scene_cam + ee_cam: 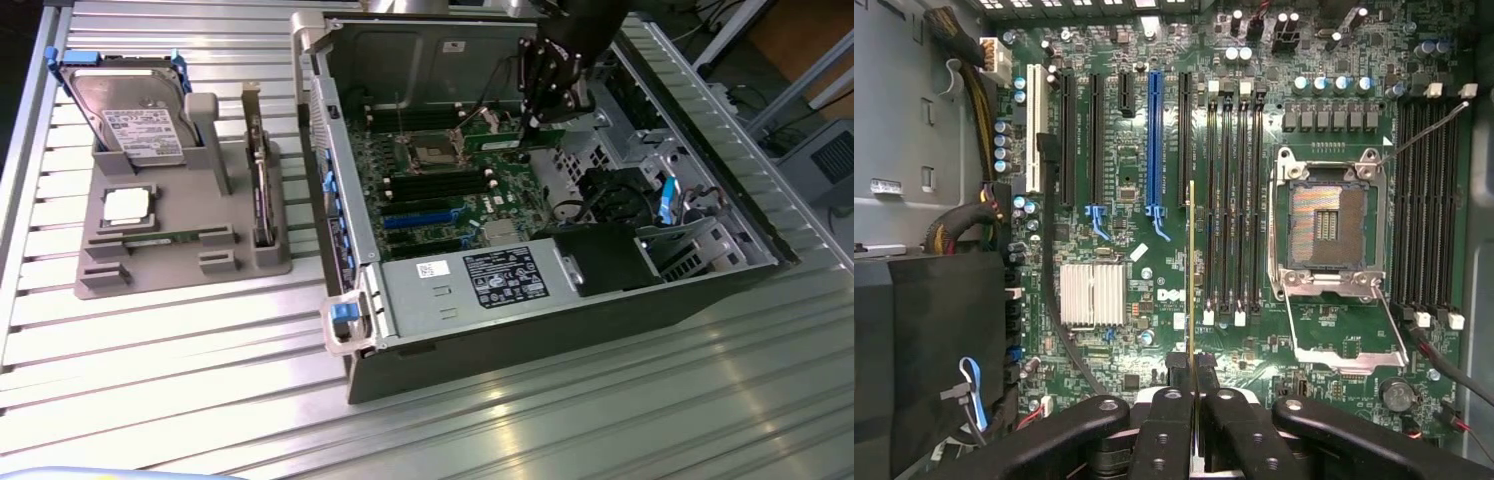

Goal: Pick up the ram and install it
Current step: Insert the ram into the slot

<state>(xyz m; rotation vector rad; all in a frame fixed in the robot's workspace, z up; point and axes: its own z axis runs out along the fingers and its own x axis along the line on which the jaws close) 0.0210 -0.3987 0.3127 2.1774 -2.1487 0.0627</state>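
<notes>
The ram (1192, 270) shows edge-on in the wrist view as a thin green-gold strip. My gripper (1194, 395) is shut on it, with the black fingers (1164, 420) pressed against both of its faces. It hangs above the motherboard (1154, 330), beside a bank of black memory slots (1234, 200). In the exterior view my gripper (539, 112) is inside the open computer case (400, 290), above the board near the processor socket (438, 150).
An open processor socket (1332, 215) lies between two banks of memory slots (1429, 200). A grey holder (180, 215) at the exterior view's left carries a hard drive (134, 115), a silver processor chip (127, 205), an upright card (260, 190) and a thin green stick (167, 238). Cables (974, 100) run along the case wall.
</notes>
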